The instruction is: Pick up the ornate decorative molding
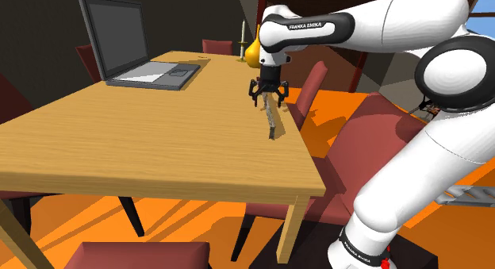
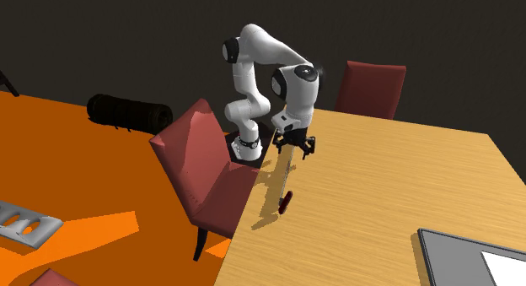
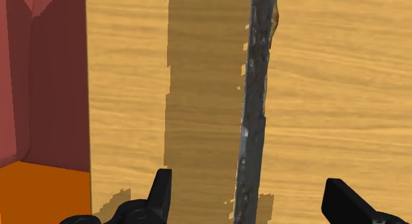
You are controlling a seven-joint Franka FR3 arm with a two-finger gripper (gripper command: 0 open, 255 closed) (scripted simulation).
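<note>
Hovering just above the wooden tabletop (image 1: 119, 140), the black hand (image 1: 269, 97) is open and grips nothing. In the wrist view its two fingers (image 3: 160, 191) stand wide apart, and the molding (image 3: 254, 110) runs between them without touching either one. The molding is a long, thin, mottled grey-brown strip resting on the tabletop, close to the edge nearest the stand, with a broad band of shadow alongside it. In the shoulder view the molding (image 1: 272, 121) stretches from under the hand toward six o'clock. In the second exterior view it stretches from the hand (image 2: 295, 149) toward six o'clock and ends in a dark red tip. An open grey laptop (image 1: 135, 45) sits at ten o'clock from the hand in the shoulder view, well apart from it. At twelve o'clock from the hand, at the tabletop's far edge, stand a yellow pear-shaped vessel (image 1: 252, 51) and a slim candlestick (image 1: 242, 39) just beside it. Whether the vessel holds anything cannot be told. In the second exterior view a dark red chair (image 2: 206, 162) stands against the tabletop's edge at nine o'clock from the molding, and a second chair (image 2: 371, 86) stands at one o'clock from the hand. A black cylinder (image 2: 131, 113) lies on the orange floor (image 2: 84, 175) at ten o'clock from the hand, well away from the tabletop.
</note>
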